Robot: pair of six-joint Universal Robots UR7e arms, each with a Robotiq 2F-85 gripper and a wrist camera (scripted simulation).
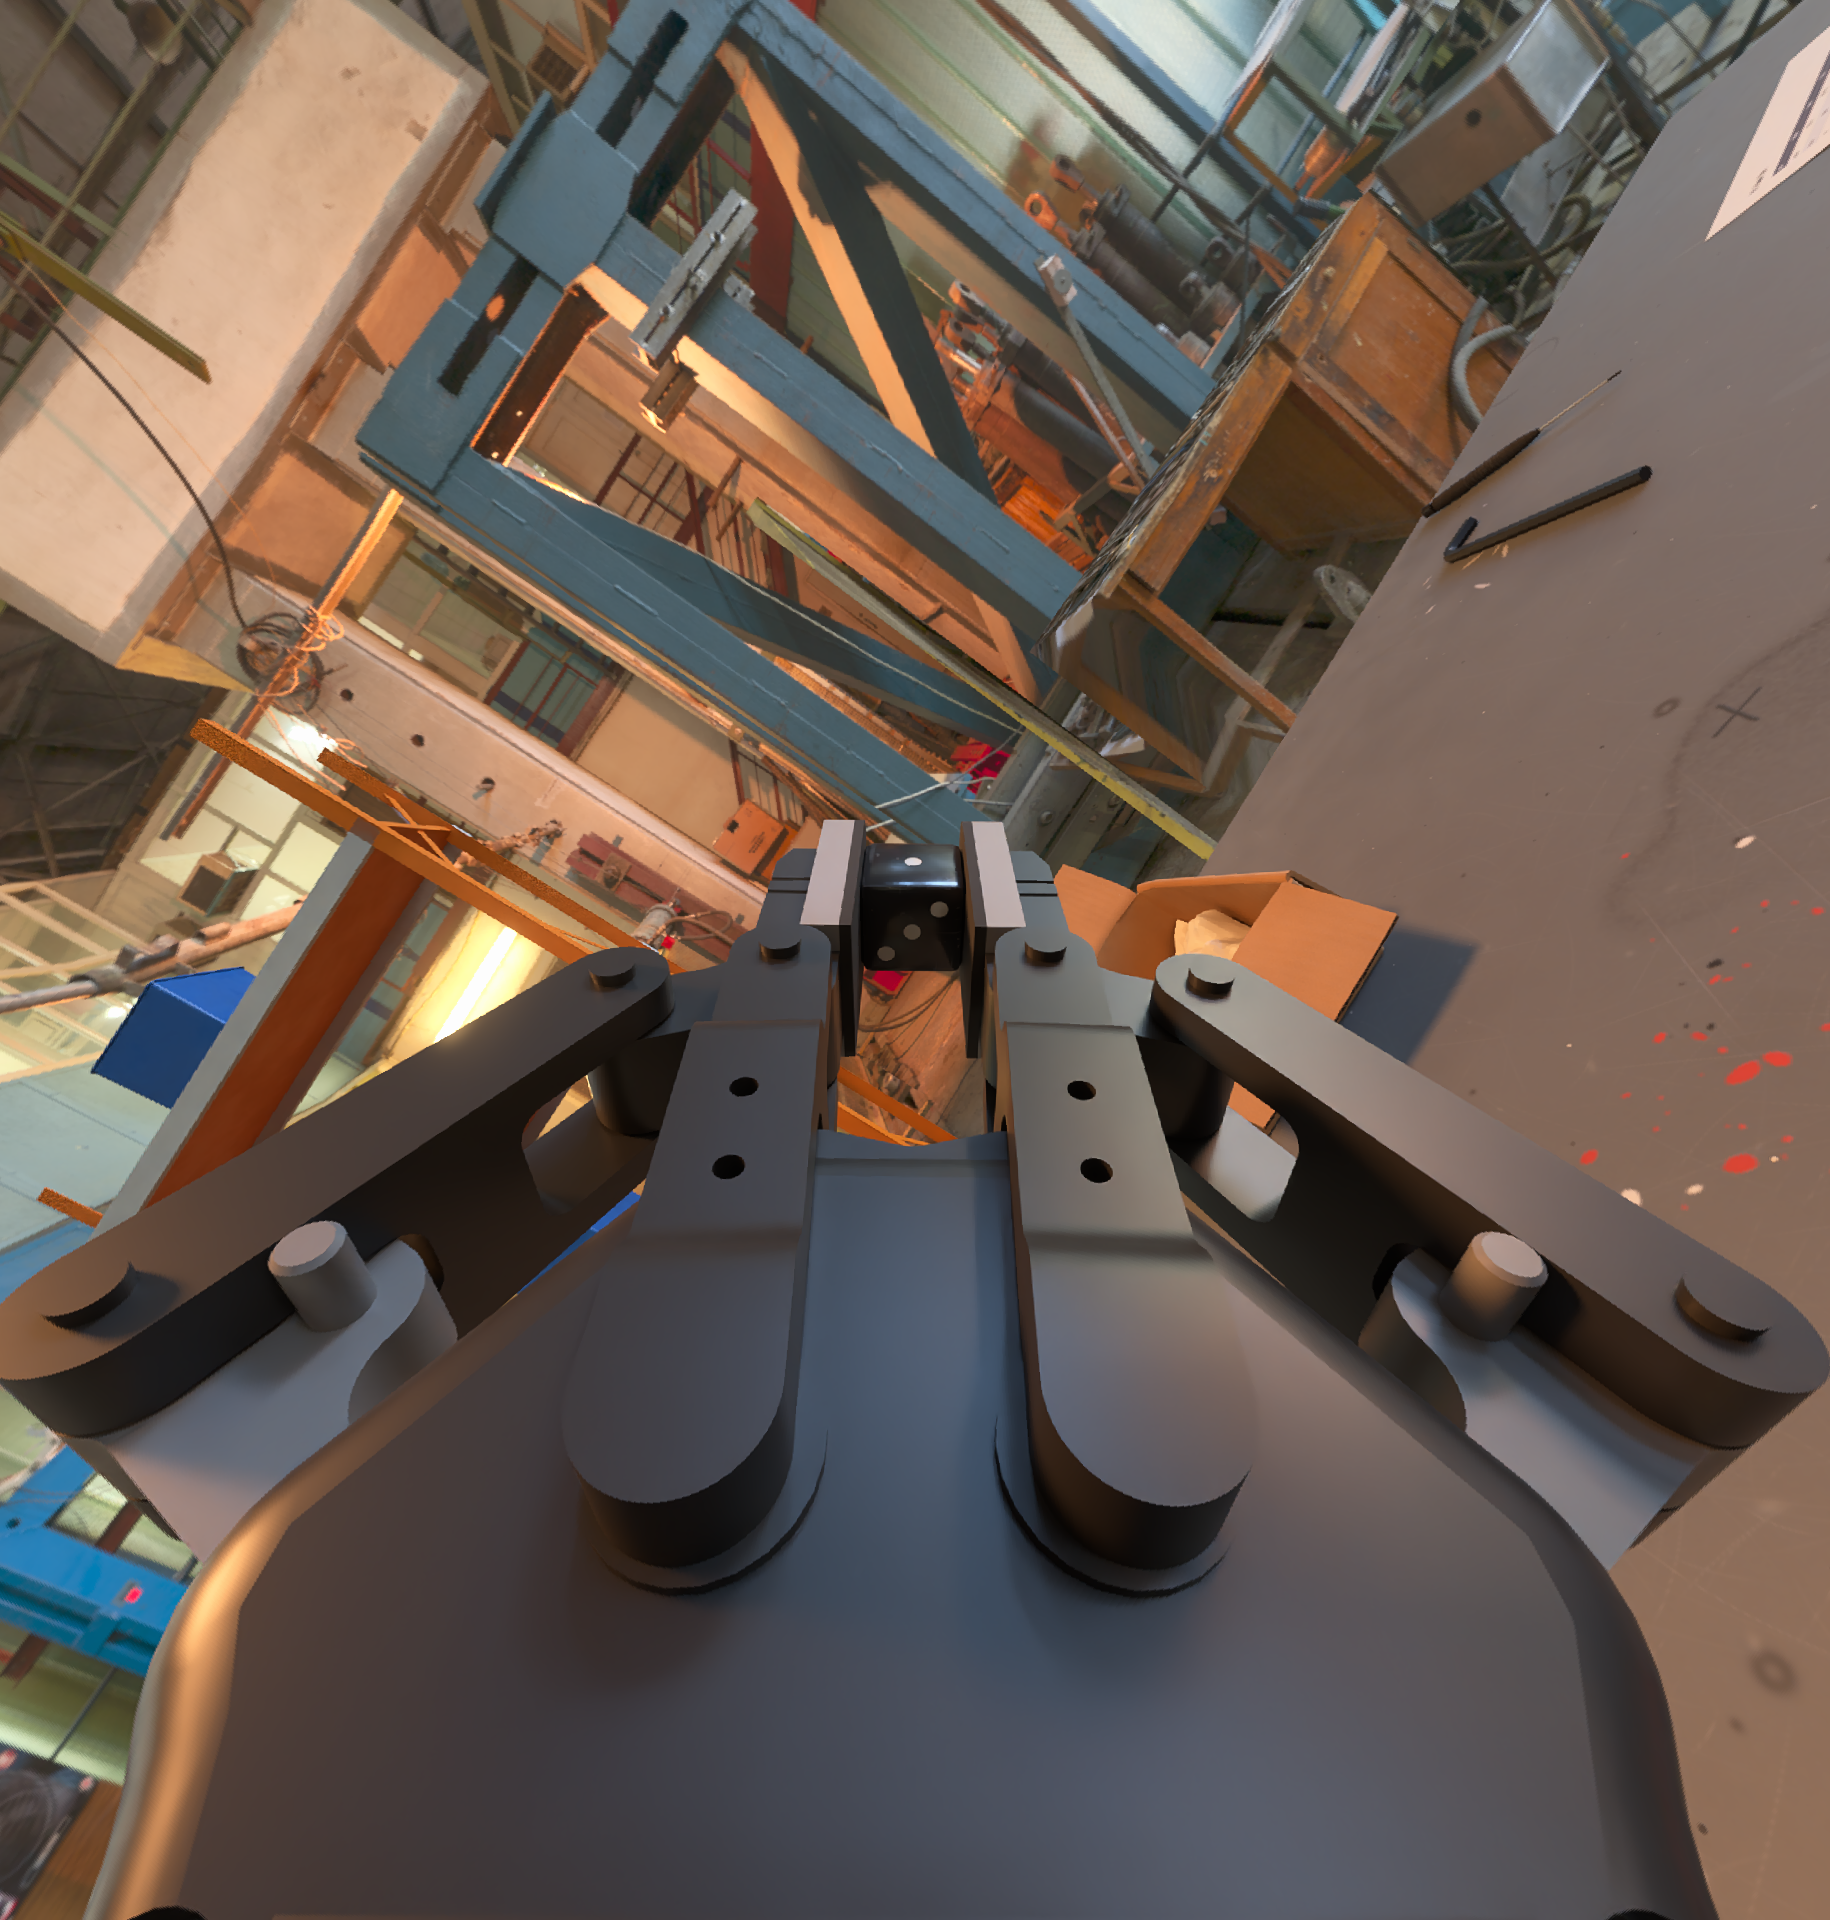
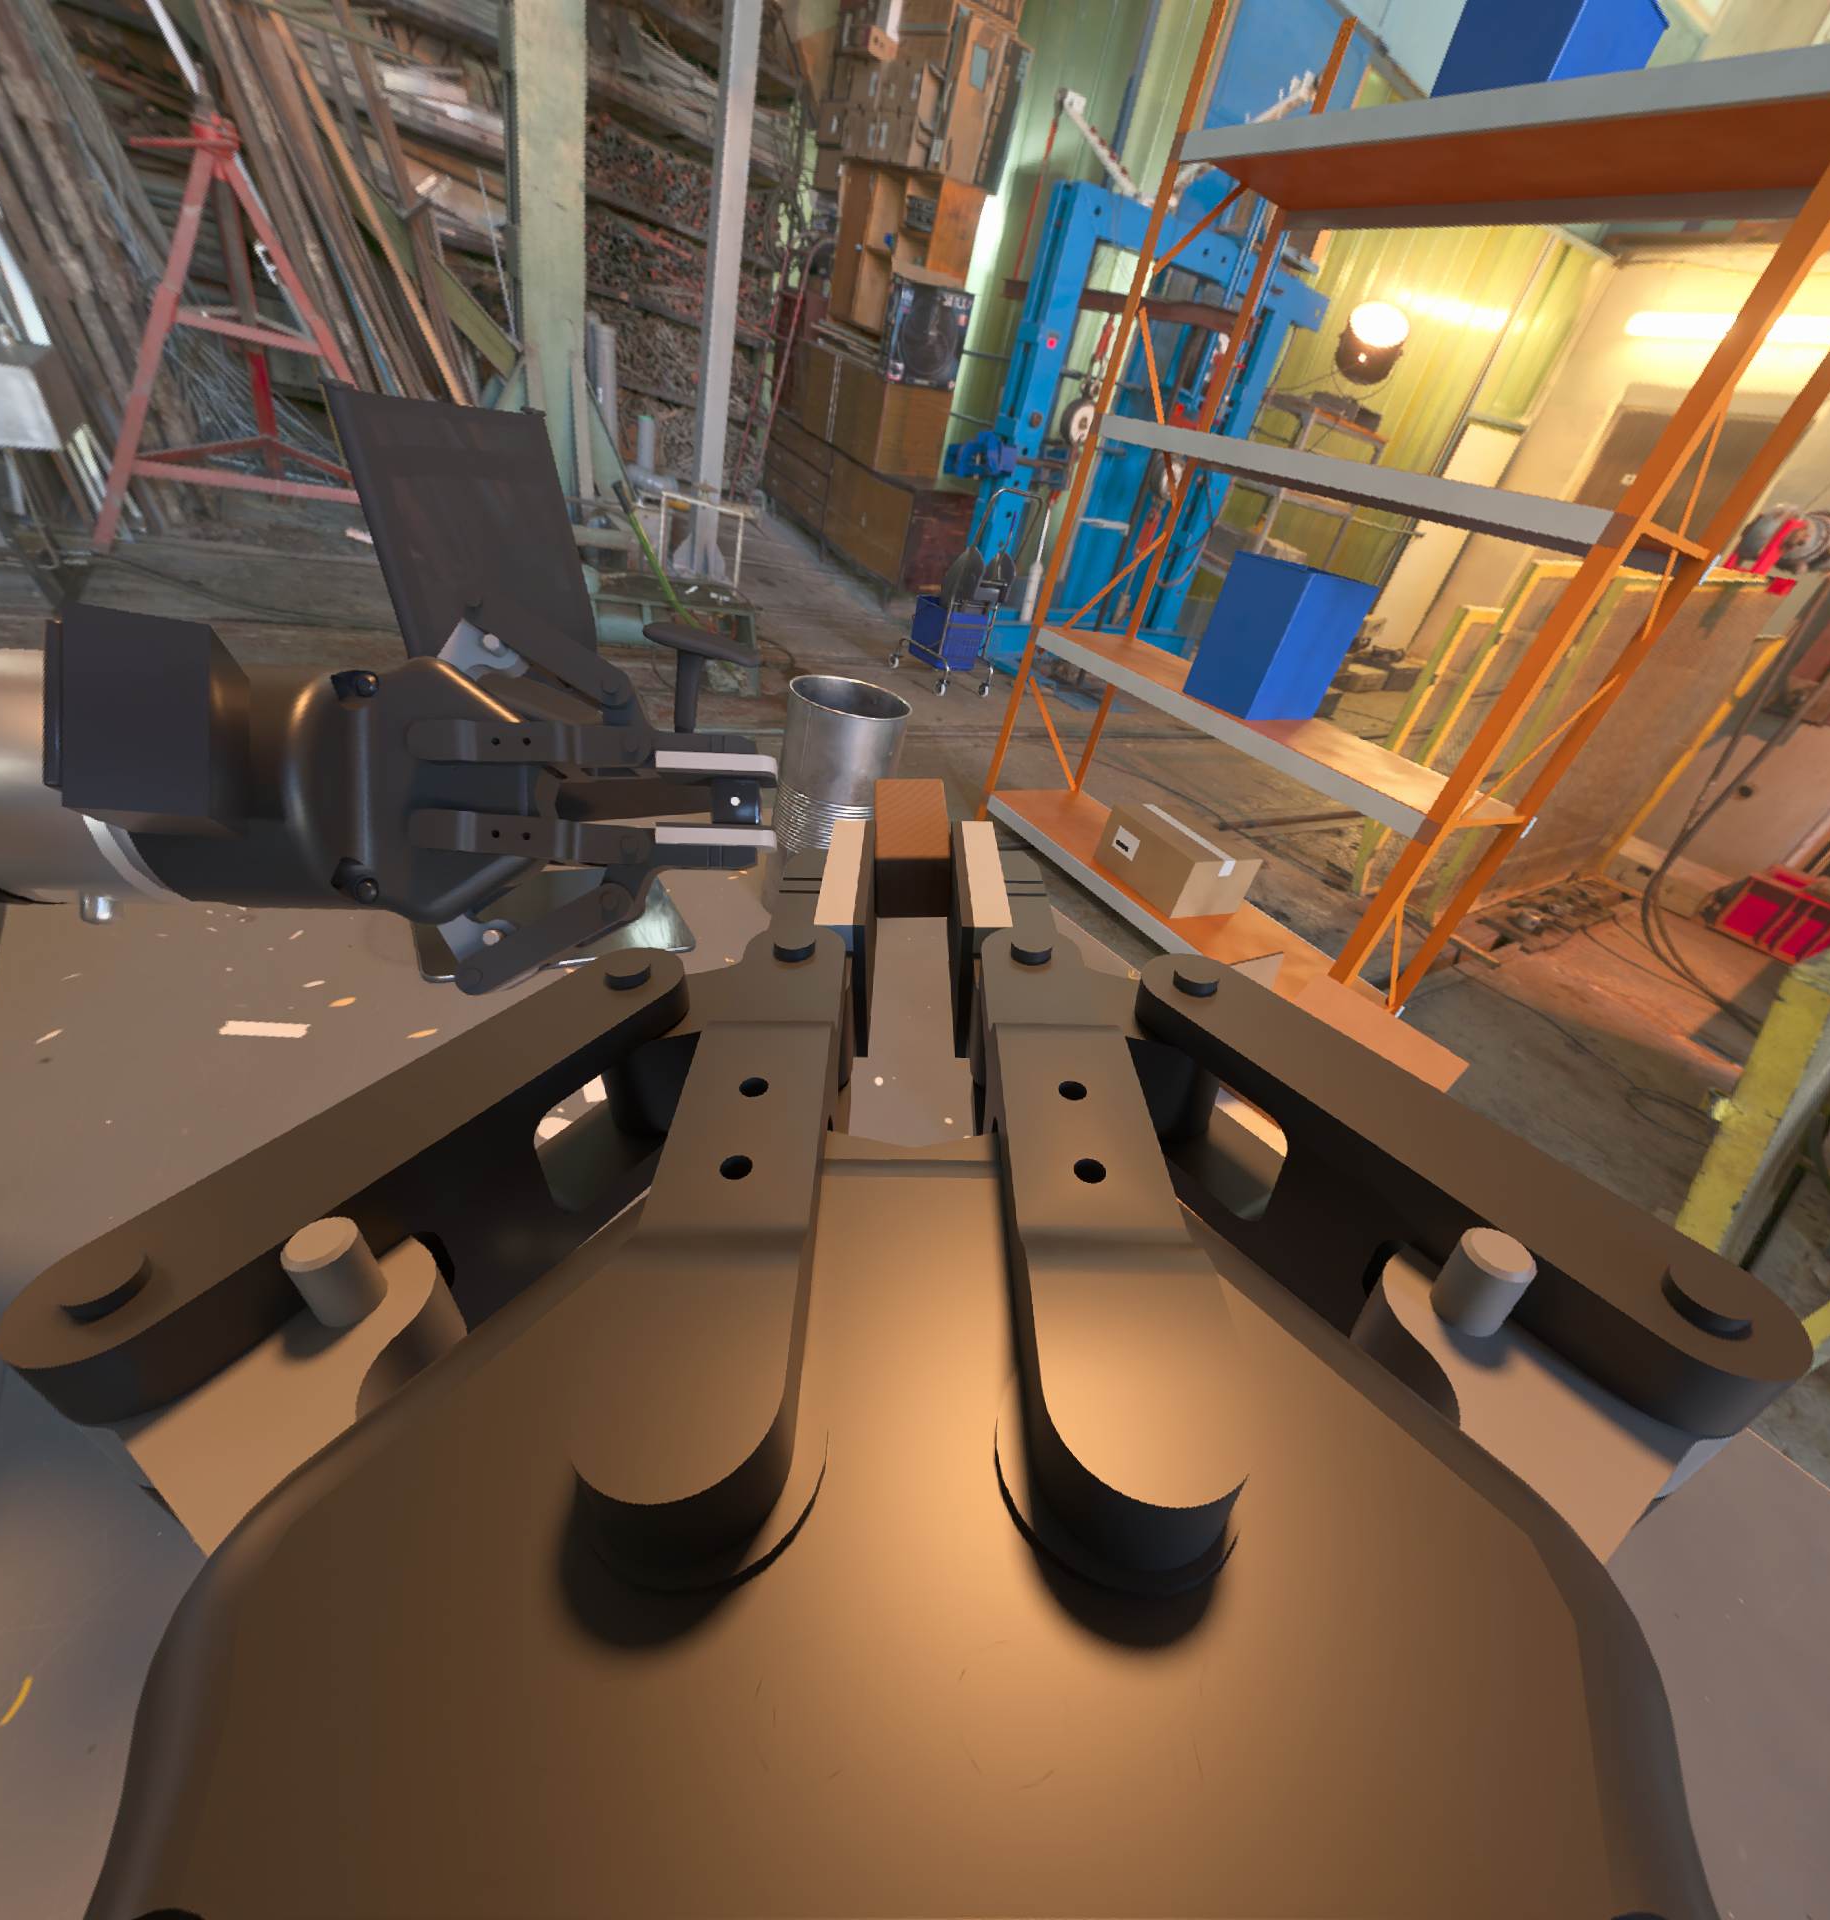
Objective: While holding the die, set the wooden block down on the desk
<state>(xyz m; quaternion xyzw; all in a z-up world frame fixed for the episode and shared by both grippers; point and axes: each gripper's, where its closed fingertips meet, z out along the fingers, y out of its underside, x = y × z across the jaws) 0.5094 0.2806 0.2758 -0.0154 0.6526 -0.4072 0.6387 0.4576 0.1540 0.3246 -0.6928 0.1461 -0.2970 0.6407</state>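
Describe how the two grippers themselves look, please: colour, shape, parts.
Both the left gripper and the right gripper are matte dark grey metal with bar linkages, round pivot pins and paired screw holes. Their fingers end in flat pale grey pads. No cables or markings show.

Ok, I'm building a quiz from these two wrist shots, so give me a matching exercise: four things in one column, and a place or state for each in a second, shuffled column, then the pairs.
Things
1. die
2. wooden block
3. metal can
4. hex key

Places or states
A. standing upright on the desk, open end up
B. clamped between the pads of the left gripper
C. lying flat on the grey desk, untouched
D. clamped between the pads of the right gripper

Pairs: 1-B, 2-D, 3-A, 4-C
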